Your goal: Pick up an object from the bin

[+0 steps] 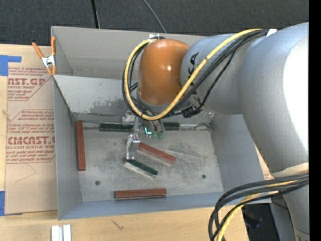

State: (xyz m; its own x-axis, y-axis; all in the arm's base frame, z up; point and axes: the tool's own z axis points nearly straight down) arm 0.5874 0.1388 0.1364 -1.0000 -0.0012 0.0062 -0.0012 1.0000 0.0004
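1. The grey bin (65,134) carries a few loose bars on its floor, and the arm's orange cover (160,72) hangs over its back half.
2. At mid-floor we see a red-brown bar (156,153) and a dark green bar (141,168) side by side, long axes slanting toward the near right corner.
3. The claw (133,148) stands at their left ends, the green bar just below it. We cannot tell whether it is apart or together.

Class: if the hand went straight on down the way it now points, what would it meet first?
Probably the dark green bar in the middle of the bin, directly below the hand. The slanted brown bar lies just beside it. Depth is hard to judge.
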